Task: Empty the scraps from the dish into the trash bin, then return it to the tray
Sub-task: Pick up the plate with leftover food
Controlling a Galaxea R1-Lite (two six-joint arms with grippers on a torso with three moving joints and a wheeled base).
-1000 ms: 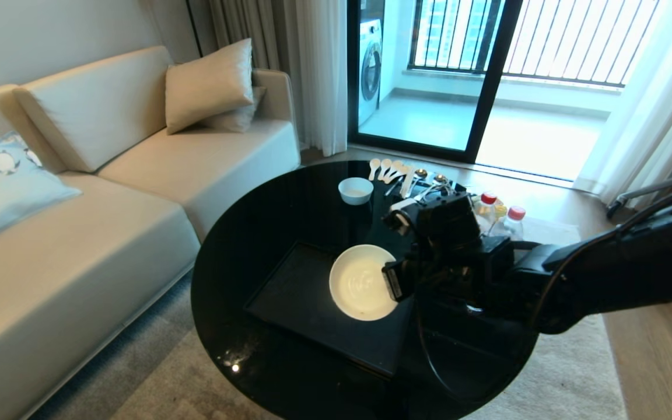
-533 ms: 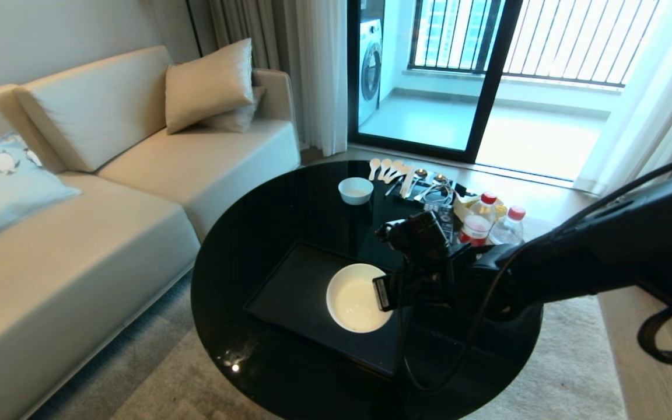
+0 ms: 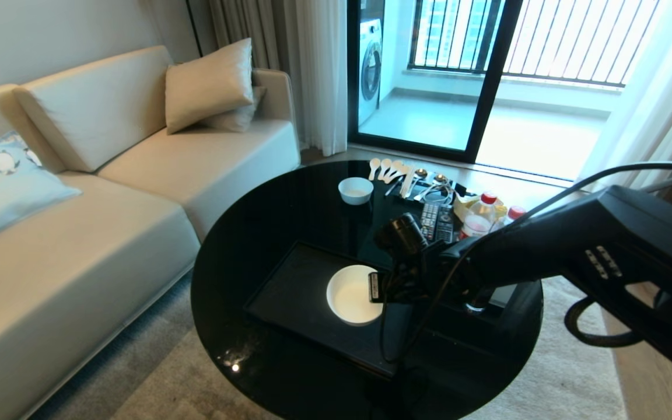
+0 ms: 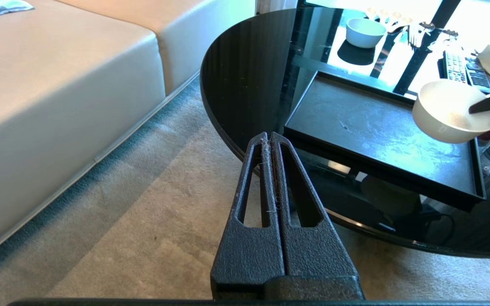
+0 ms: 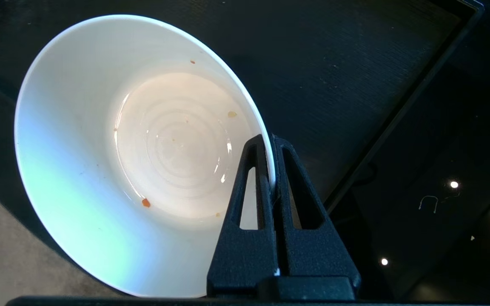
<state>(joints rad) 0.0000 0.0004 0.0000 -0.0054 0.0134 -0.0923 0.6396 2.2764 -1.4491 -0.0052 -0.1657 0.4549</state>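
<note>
One gripper is doing the work: the right gripper [image 5: 272, 142] is pinched tight on the rim of the white bowl [image 5: 143, 153], holding it just above the black tray [image 3: 301, 294] on the round black surface [image 3: 254, 216]. Only a few tiny orange crumbs [image 5: 146, 202] are left inside, so the emptying looks done. What is left is to set the bowl down and let go. Its open mouth points up, tipped a little. The left gripper [image 4: 270, 140] is closed and empty, parked low beside the surface.
</note>
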